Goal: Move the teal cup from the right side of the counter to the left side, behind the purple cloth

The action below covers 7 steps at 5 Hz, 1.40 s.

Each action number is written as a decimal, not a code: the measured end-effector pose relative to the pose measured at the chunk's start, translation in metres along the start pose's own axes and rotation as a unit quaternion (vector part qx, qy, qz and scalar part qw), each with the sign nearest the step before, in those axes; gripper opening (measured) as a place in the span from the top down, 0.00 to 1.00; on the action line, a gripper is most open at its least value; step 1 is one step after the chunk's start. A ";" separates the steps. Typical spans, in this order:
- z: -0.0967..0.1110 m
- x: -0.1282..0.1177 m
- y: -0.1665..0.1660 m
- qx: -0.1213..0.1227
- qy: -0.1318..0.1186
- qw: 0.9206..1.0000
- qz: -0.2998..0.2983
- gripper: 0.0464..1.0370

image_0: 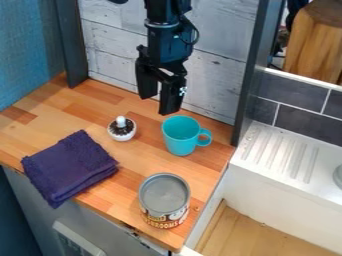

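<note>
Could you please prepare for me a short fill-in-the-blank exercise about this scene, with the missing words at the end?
1. The gripper has its fingers apart, so it is ____, not shut.
2. The handle of the turquoise mug points to the ____ side of the picture.
3. Of the mug and the tin can, the one farther from the camera is the ____.
4. The purple cloth is ____, not spread out.

Missing words: open; right; mug; folded.

Bare counter (pixel 131 164) separates cloth (pixel 69 167) from can (pixel 164 196); mug (pixel 180 137) and small pot (pixel 121 131) obstruct behind.
</note>
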<state>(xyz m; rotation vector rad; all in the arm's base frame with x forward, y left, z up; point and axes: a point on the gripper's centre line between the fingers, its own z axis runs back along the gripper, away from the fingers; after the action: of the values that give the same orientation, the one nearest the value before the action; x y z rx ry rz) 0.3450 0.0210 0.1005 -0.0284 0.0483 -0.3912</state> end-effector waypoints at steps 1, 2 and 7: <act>-0.014 -0.002 0.000 -0.009 0.019 1.000 0.002 0.04; -0.013 0.011 0.004 -0.011 0.003 1.000 0.015 0.04; -0.042 0.034 0.022 0.004 0.020 0.998 0.057 0.04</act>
<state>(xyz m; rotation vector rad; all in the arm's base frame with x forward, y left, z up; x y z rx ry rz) 0.3824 0.0273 0.0564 -0.0093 0.0877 -0.2774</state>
